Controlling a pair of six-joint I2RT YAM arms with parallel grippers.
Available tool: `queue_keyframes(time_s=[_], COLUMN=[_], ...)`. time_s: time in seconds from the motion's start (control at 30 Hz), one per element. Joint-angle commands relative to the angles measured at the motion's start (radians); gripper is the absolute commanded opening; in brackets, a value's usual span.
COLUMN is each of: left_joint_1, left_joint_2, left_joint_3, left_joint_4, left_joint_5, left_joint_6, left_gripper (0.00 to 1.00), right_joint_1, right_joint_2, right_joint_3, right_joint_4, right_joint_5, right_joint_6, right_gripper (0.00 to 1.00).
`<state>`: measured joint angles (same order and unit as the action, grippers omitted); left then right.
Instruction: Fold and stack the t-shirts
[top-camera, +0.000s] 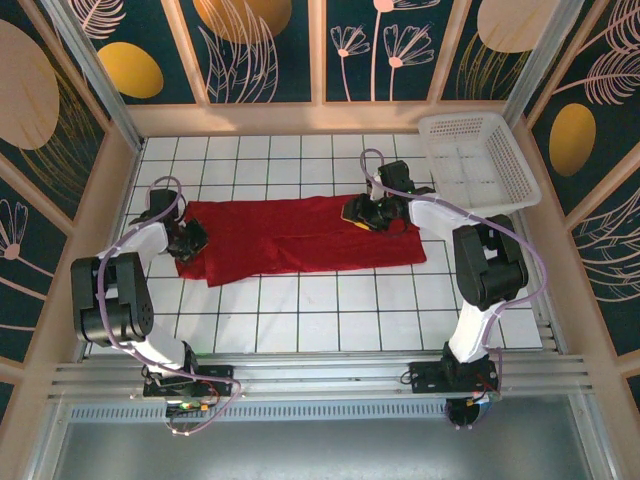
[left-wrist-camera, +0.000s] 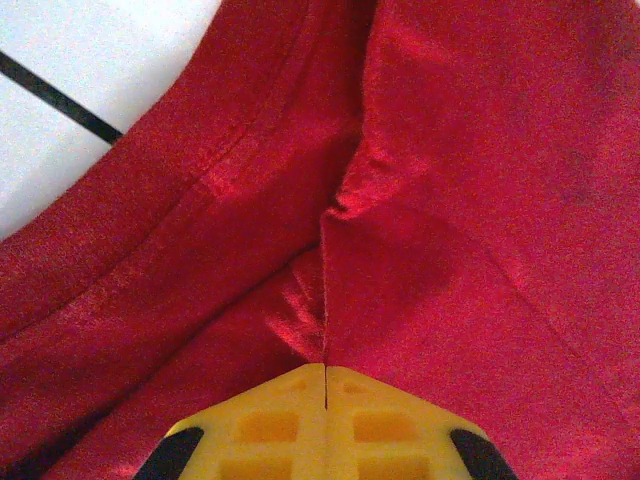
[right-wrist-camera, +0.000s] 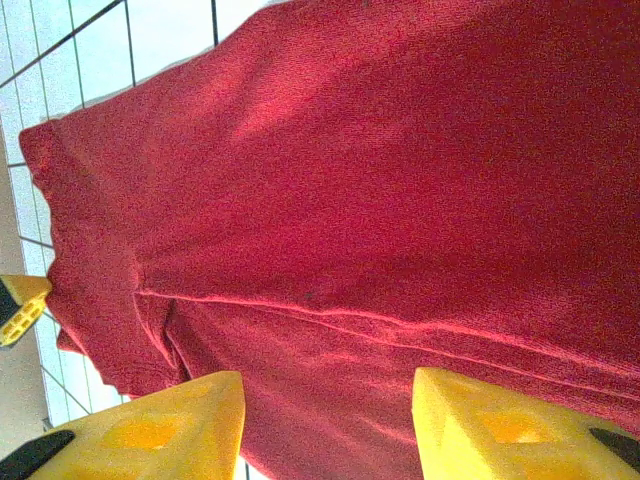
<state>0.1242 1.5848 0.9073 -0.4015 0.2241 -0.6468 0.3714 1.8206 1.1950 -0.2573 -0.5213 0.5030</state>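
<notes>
- The deep-red t-shirt (top-camera: 290, 235) lies spread lengthwise across the middle of the white tiled table (top-camera: 300, 305), folded along its length.
- The left end effector (top-camera: 187, 241) sits at the shirt's left edge. In its wrist view its yellow fingers (left-wrist-camera: 260, 425) are pressed together, pinching a ridge of cloth.
- The right end effector (top-camera: 363, 215) rests over the shirt's right part, fingers (right-wrist-camera: 190, 425) spread apart above the cloth, gripping nothing.
- A white mesh basket (top-camera: 505, 150) stands at the far right corner.
</notes>
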Motion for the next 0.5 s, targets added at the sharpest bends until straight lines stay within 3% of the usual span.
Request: queue_keyframes(time_s=[0.0,0.47], left_joint_1=[0.0,0.0], left_joint_2=[-0.028,0.121], left_joint_3=[0.055,0.235], left_joint_4=[-0.053,-0.112], left_joint_5=[-0.013,-0.103], left_joint_6=[0.005,0.033], left_gripper=[0.0,0.0], right_joint_1=[0.008,-0.009], right_joint_2=[0.011,-0.006], right_joint_3=[0.017,0.012], right_joint_4=[0.013,0.001], right_joint_5=[0.002,0.047], right_joint_6=[-0.006,-0.004], right_gripper=[0.48,0.48])
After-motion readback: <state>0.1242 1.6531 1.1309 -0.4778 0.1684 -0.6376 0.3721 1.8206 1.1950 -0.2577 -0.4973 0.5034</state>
